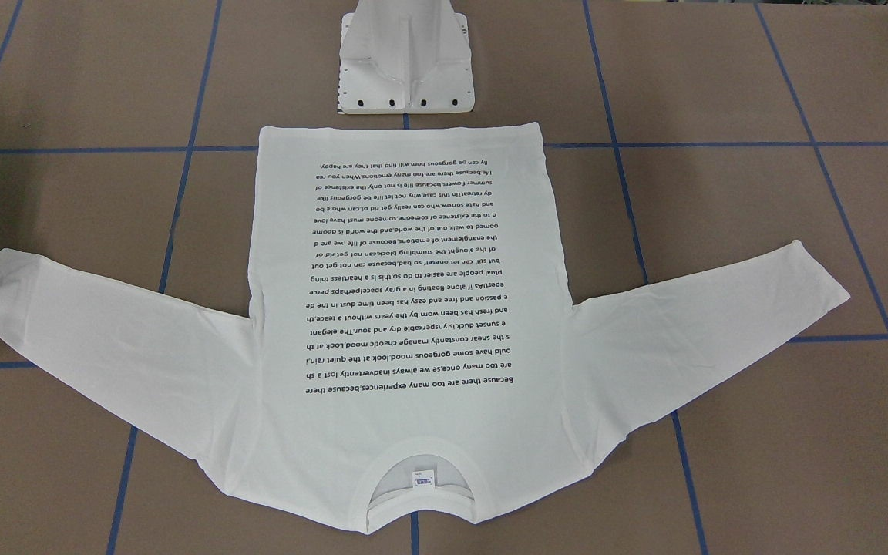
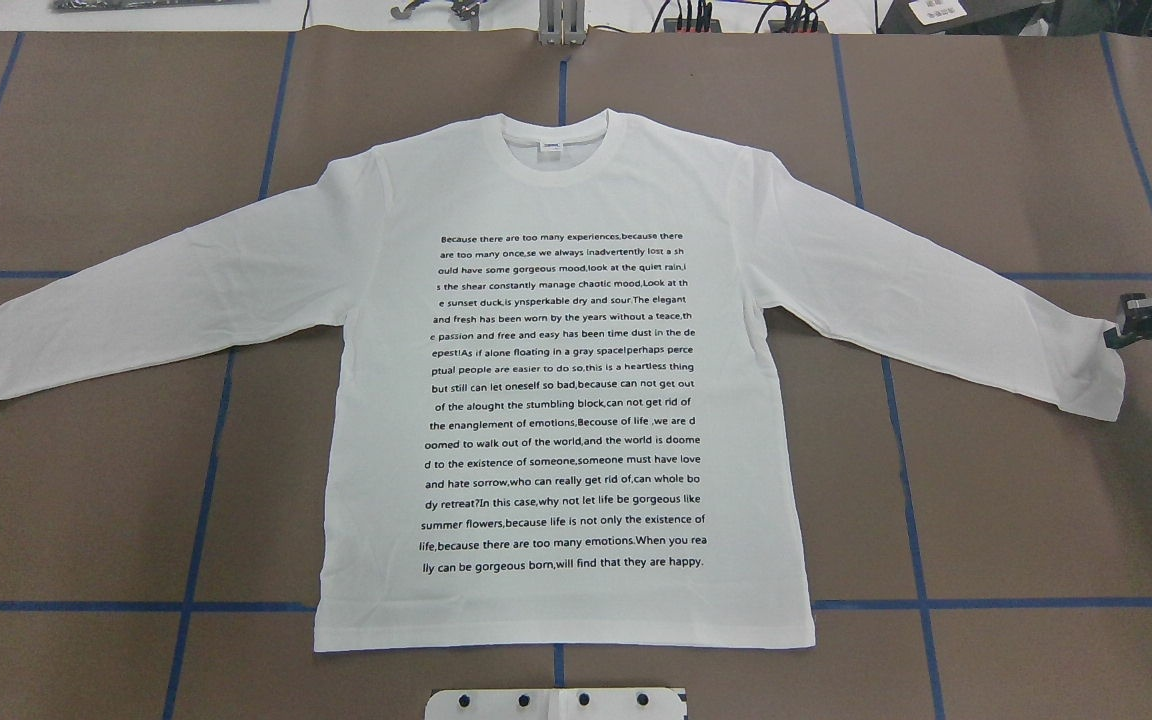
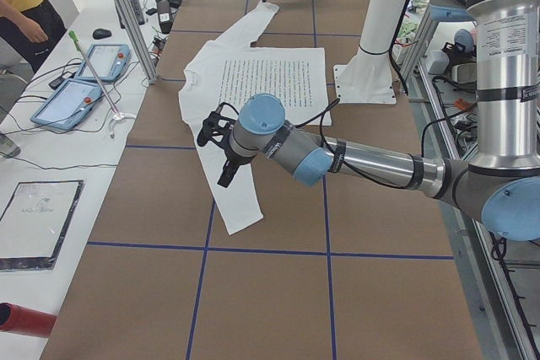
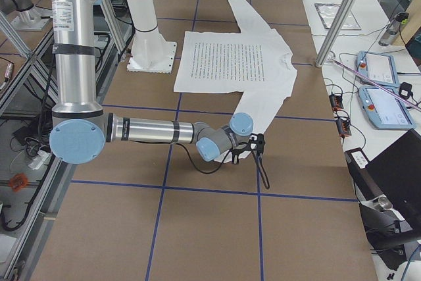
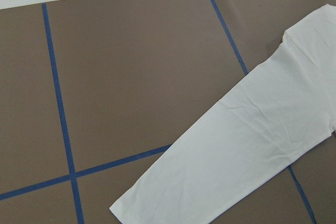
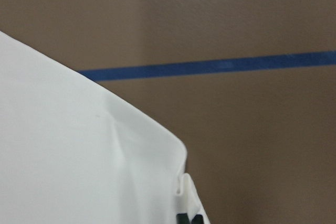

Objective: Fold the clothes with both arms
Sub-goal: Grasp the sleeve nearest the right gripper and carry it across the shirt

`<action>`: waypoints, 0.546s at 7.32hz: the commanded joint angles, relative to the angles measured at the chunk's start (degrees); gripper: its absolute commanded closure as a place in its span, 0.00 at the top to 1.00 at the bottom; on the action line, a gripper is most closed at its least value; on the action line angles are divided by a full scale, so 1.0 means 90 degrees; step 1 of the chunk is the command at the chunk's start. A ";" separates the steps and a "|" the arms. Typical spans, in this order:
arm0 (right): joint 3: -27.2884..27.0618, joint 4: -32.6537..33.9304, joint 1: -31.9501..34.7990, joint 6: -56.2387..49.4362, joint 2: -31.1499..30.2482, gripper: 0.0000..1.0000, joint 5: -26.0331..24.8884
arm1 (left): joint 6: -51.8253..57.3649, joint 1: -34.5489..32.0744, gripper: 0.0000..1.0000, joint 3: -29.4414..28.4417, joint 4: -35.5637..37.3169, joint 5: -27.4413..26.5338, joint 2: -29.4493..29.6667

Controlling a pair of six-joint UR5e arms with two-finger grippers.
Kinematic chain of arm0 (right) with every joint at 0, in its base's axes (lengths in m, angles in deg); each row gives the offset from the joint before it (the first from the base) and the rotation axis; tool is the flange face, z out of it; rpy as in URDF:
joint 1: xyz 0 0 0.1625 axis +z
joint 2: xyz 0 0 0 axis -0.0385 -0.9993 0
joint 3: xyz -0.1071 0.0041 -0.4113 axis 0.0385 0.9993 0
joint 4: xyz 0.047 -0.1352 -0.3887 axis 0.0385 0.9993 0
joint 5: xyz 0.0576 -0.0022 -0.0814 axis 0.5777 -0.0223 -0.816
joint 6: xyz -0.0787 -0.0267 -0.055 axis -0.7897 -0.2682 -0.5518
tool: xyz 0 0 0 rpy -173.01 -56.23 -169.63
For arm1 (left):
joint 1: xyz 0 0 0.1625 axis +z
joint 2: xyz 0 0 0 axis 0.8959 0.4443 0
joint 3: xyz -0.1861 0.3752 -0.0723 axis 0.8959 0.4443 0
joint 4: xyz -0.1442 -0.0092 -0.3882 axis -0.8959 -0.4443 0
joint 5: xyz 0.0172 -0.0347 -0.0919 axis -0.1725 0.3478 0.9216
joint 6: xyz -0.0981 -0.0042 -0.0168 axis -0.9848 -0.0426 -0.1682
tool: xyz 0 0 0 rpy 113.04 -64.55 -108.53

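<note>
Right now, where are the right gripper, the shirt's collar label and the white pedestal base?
right gripper (image 2: pixel 1116 335), overhead view, fingertips pinching the shirt cuff (image 2: pixel 1106 375)
collar label (image 1: pixel 422 478), front-facing view, the label's middle
white pedestal base (image 1: pixel 405 89), front-facing view, its foot plate

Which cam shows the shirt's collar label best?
Exterior front-facing: the collar label sits nearest that camera, largest and unobstructed. Overhead shows it smaller, farther off. Side views make it too small to see; neither wrist view includes it.
</note>
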 commanded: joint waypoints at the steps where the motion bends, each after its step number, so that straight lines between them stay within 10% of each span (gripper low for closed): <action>1: -0.0603 -0.0021 -0.0532 0.2152 0.0701 0.00 0.0018 | 0.0000 0.0000 1.00 0.0007 -0.0007 0.0000 0.0000; 4: -0.0489 0.0106 -0.1916 0.4779 0.2740 0.00 -0.1584 | 0.0000 0.0000 1.00 -0.0023 -0.0007 -0.0010 -0.0010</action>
